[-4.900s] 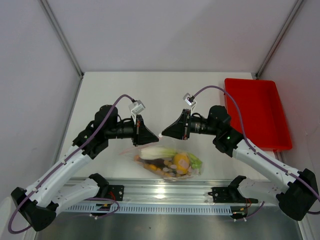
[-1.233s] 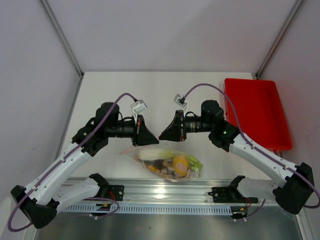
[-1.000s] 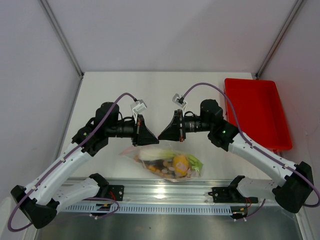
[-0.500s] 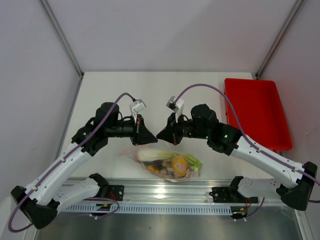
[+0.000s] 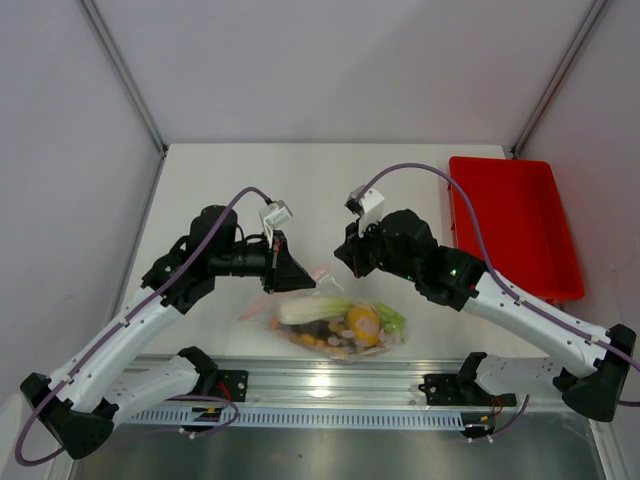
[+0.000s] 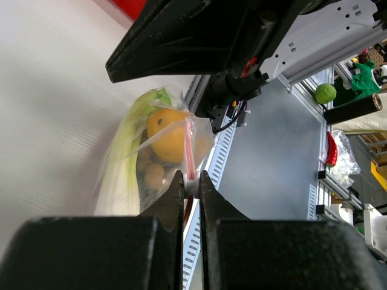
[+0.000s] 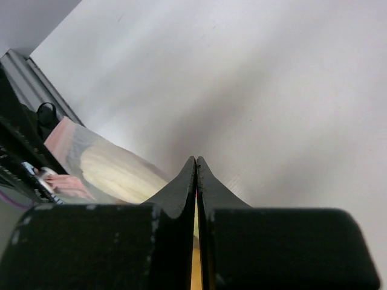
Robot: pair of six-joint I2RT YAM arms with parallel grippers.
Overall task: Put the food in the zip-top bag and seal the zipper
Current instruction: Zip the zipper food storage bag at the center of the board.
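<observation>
The clear zip-top bag (image 5: 262,312) hangs just above the table's near edge, with the food inside: a yellow lemon (image 5: 362,322), a leek stalk (image 5: 305,308) and small tan balls (image 5: 318,340). My left gripper (image 5: 303,283) is shut on the white end of the pink zipper (image 5: 322,272) at the bag's top left. In the left wrist view the zipper (image 6: 189,151) runs up from that gripper (image 6: 191,181), past the lemon (image 6: 166,136) and leek (image 6: 121,181). My right gripper (image 5: 342,262) is shut just to the right, clear of the bag. A yellow sliver shows between its tips (image 7: 196,160), with the bag (image 7: 72,151) at left.
A red tray (image 5: 515,225) stands at the back right. The metal rail (image 5: 320,385) with both arm bases runs just under the bag. My right arm's black wrist (image 6: 199,36) hangs close above the left gripper.
The right gripper has moved clear of the bag's top edge and turned its wrist downward. The left gripper has held its place and grip.
</observation>
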